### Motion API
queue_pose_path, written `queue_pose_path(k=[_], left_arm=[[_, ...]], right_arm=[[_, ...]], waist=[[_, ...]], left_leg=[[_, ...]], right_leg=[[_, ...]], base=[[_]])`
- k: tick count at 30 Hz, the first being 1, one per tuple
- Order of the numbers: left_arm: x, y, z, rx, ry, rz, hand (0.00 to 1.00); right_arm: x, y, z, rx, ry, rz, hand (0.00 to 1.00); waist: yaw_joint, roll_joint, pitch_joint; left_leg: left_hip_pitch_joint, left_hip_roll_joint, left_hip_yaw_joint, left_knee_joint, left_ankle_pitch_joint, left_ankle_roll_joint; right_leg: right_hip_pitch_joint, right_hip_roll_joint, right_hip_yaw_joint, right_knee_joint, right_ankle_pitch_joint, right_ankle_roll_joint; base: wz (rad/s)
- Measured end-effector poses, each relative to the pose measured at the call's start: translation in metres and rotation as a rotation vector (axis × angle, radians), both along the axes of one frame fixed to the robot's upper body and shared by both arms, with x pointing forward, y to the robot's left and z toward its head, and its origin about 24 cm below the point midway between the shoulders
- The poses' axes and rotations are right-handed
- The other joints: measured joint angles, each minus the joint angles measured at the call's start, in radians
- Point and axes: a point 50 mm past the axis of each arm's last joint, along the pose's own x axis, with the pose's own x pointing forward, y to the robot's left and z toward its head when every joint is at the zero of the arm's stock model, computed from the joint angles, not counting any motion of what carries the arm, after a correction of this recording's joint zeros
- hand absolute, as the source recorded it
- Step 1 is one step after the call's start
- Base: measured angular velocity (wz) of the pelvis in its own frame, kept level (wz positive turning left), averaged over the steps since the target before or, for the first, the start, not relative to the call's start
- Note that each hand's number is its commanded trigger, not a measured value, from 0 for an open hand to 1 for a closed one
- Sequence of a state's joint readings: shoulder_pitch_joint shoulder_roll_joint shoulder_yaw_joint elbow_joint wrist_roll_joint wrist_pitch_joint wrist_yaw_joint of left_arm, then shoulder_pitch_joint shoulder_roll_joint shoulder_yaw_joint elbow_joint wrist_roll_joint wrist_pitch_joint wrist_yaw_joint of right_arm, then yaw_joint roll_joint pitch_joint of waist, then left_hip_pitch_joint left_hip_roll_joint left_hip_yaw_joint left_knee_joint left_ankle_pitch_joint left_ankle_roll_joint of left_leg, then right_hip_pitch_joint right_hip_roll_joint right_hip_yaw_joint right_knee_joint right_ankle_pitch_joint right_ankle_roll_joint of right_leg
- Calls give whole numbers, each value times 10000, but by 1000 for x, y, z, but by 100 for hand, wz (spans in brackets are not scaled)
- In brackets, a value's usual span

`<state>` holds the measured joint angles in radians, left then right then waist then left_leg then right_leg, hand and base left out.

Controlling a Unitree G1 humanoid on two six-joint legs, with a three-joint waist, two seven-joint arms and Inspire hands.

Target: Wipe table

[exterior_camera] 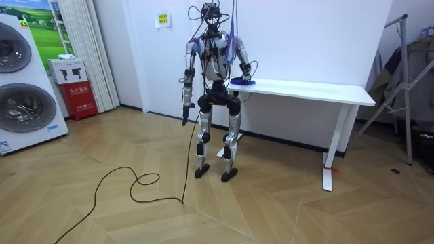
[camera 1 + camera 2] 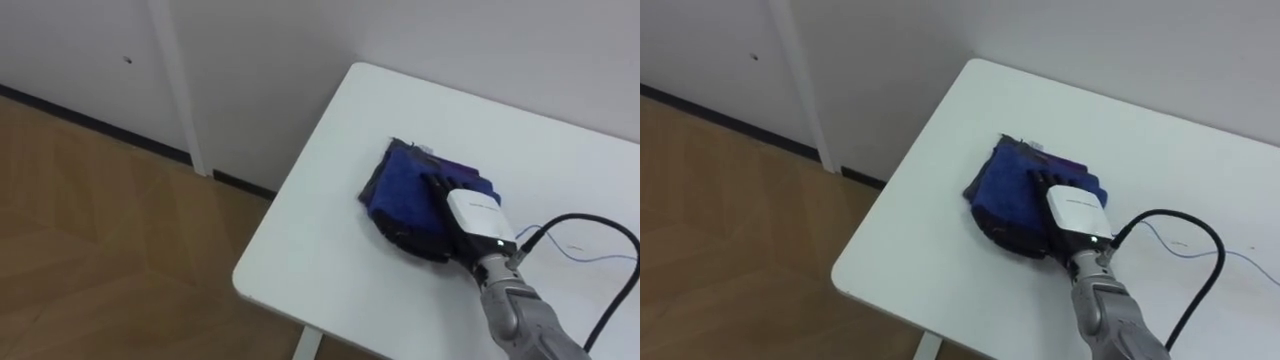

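A white tabletop (image 2: pixel 330 250) stands against a pale wall (image 2: pixel 300 60), with wood floor (image 2: pixel 90 230) beside and below it. I stand at its end, the one on the room view's left, facing the wall. A dark blue cloth (image 2: pixel 395 185) lies bunched on the tabletop near that end, a little in from the rounded corner and closer to the wall side than to the front edge. My right hand (image 2: pixel 470 215) rests on top of the cloth, palm down, with the fingers (image 2: pixel 432 186) laid out flat across the folds and pressing it onto the surface rather than curled round it. The cloth's near edge shows dark just under my wrist. My left hand (image 1: pixel 184 110) hangs down at my side, well away from the tabletop. Two washing machines (image 1: pixel 20 88) stand far off on the room view's left.
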<state>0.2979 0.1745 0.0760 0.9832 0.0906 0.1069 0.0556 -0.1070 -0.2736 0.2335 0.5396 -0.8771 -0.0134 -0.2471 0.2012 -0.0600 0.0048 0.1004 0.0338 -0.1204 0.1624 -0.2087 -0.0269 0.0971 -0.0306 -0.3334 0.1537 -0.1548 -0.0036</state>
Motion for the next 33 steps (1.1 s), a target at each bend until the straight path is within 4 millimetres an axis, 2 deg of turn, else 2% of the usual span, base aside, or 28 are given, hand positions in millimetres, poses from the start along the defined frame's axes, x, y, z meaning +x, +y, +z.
queue_pose_path(k=[2,7,17,33], left_arm=[[-1,0,0,95,187,-273,0],[-3,1,-1,158,343,-283,0],[6,6,1,362,169,-540,0],[18,3,0,242,-272,-81,0]], right_arm=[[8,-3,6,-512,-189,-31,100],[13,-5,11,-649,-378,-151,100],[10,-6,10,-692,-357,-190,100],[6,-6,10,-329,-592,-333,100]], waist=[[19,-19,-10],[50,-158,-36],[214,-378,-33],[210,-429,-45]], left_leg=[[-3,0,-3,-3,-1,0],[-5,-7,-40,-3,0,1],[-8,-43,-35,2,-5,11],[-13,-52,-14,30,-13,23]], right_leg=[[-3,0,22,-3,-1,0],[24,-2,-11,-31,-5,7],[36,-35,-22,-33,-19,30],[40,-47,10,-15,-25,40]], base=[[0],[3],[0],[0]])
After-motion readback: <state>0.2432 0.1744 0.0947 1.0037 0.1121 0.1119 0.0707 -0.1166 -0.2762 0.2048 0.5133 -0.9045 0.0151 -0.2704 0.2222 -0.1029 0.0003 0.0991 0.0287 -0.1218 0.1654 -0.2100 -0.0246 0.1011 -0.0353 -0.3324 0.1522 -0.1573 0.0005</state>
